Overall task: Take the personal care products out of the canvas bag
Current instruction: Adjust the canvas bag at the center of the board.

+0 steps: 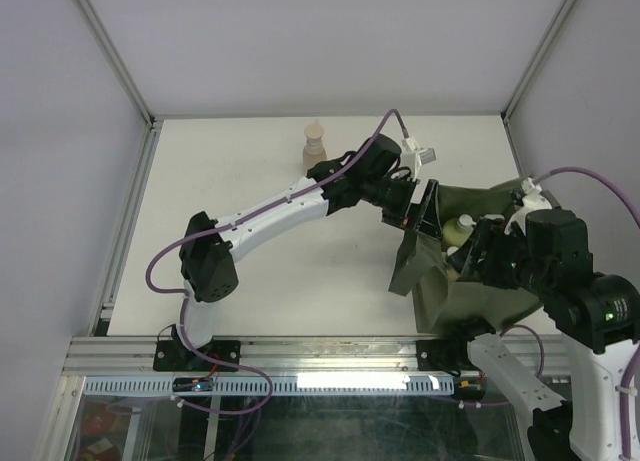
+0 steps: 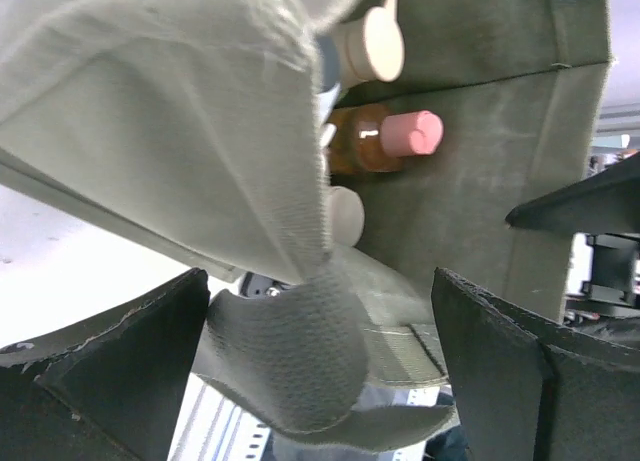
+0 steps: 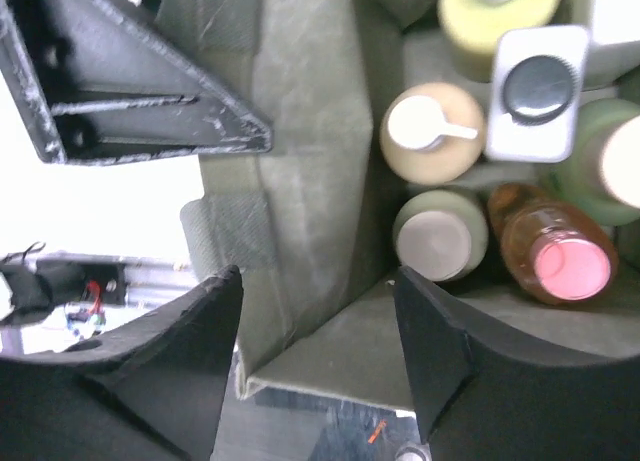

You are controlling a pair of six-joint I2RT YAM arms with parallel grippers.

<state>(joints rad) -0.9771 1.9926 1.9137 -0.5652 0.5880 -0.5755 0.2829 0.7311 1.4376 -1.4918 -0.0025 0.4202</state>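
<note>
Your left gripper (image 2: 320, 316) stands wide open, grasping nothing; the woven olive strap handle (image 2: 290, 361) of the floppy olive-green canvas bag (image 2: 480, 181) droops loose between its fingers, with the bag's folded rim hanging just above them; pull away carelessly and a fingertip could hook that strap and drag the whole bag, since nothing pins the canvas.

Your right gripper (image 3: 318, 301) is unclenched too, and what sits between its fingers is the bag's side wall and corner fold, not a bottle; close here and I judge you would pinch cloth only.

The personal care products lie inside the bag, ahead of that gripper and off to one side; nearest are the grey-green bottle with a flat beige cap (image 3: 440, 236) and the tan bottle with a cream pump top (image 3: 432, 131); beside them lie the clear orange bottle with a pink cap (image 3: 555, 251) and the white bottle with a black screw cap (image 3: 538, 91). They are packed touching; a finger pushed between them may shove neighbours aside, or clamp two together; the pump spout could also catch.
</note>
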